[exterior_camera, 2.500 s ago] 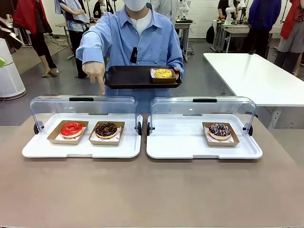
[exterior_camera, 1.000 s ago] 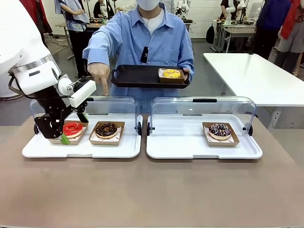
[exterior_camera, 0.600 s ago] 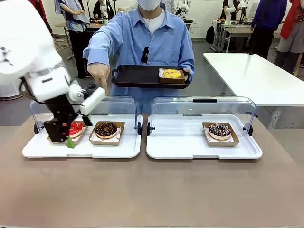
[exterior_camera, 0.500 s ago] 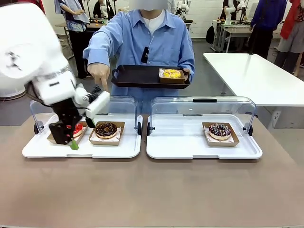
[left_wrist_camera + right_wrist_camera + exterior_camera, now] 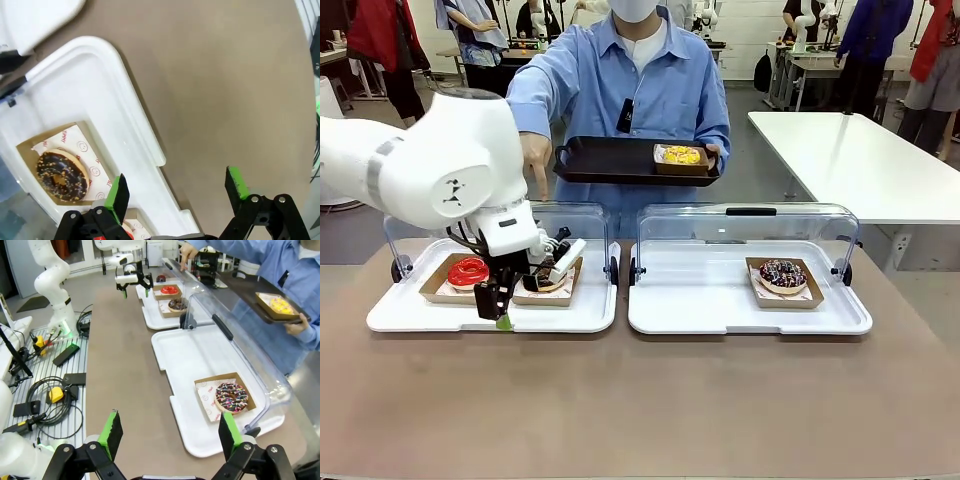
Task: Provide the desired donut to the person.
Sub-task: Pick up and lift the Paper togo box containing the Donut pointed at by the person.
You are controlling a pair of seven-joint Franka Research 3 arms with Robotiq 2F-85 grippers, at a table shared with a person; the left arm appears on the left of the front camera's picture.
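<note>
Brown table (image 5: 640,400) fills the near ground, with a workshop of other tables and people behind it. Toward its far edge two white trays lie side by side, each with a clear lid raised at the back. The left tray (image 5: 430,318) sits on the table's left half and holds a red donut (image 5: 468,270) in a cardboard dish at its left end. Just beside that, nearer the tray's middle, is a chocolate donut (image 5: 62,175) on printed paper in its own dish. The right tray (image 5: 700,290) carries one sprinkled donut (image 5: 783,273) near its right end.

Beyond the far edge stands the person (image 5: 640,90) in a light blue shirt, one hand holding a black serving tray (image 5: 610,160) with a yellow donut (image 5: 681,155) at its right end. The person's other hand (image 5: 533,160) points an index finger straight down behind the left lid, roughly in line with the chocolate donut.

The left gripper (image 5: 500,305) hangs low at the front rim of the left tray, in front of the two dishes. Its jaws are spread wide and grasp nothing. In the left wrist view one green pad is over the tray and the other over the bare table, with the chocolate donut off to the side and untouched.

The right gripper (image 5: 170,432) is likewise released and empty, hovering high off the table's right end, well apart from the sprinkled donut.
</note>
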